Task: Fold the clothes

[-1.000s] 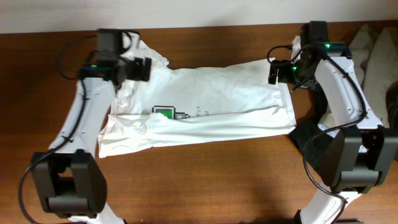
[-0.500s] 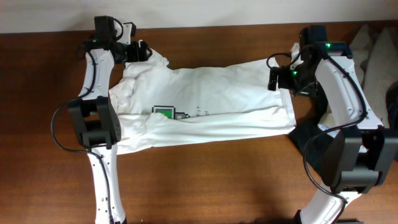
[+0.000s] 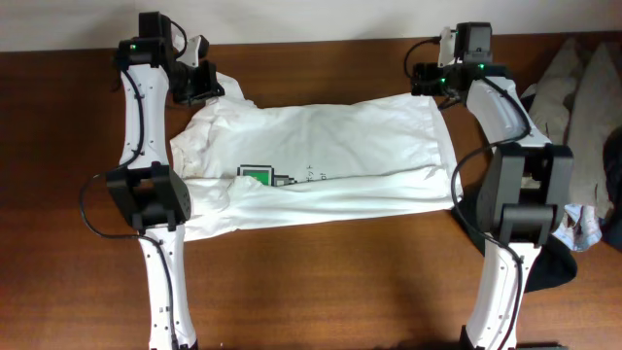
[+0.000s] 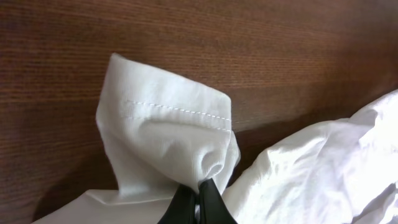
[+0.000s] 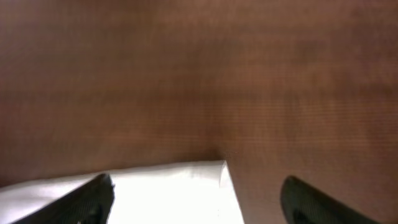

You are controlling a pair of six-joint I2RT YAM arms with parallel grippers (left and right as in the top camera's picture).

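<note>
Table [image 3: 321, 282]: dark wood. The white T-shirt [image 3: 330, 146] lies flat across the middle, collar end to the left, hem to the right, print [image 3: 259, 175] facing up. The spare clothes [image 3: 573, 87] are heaped at the right edge (not in play).

Left gripper [image 3: 199, 83] is at the far left corner, clamped tight on the sleeve [image 4: 168, 143], with cloth bunched above the fingertips. Right gripper [image 5: 196, 199] has its fingers wide apart, straddling the far hem corner [image 5: 180, 180] and holding nothing (that view is blurry).

My read of the step: secure both far corners, then fold the far edge toward me. To do it well:
- Drop the right lower so the fingers bracket the corner.
- Close on the hem itself.
- Lift both sides level and move together, edge taut, no skew.
</note>
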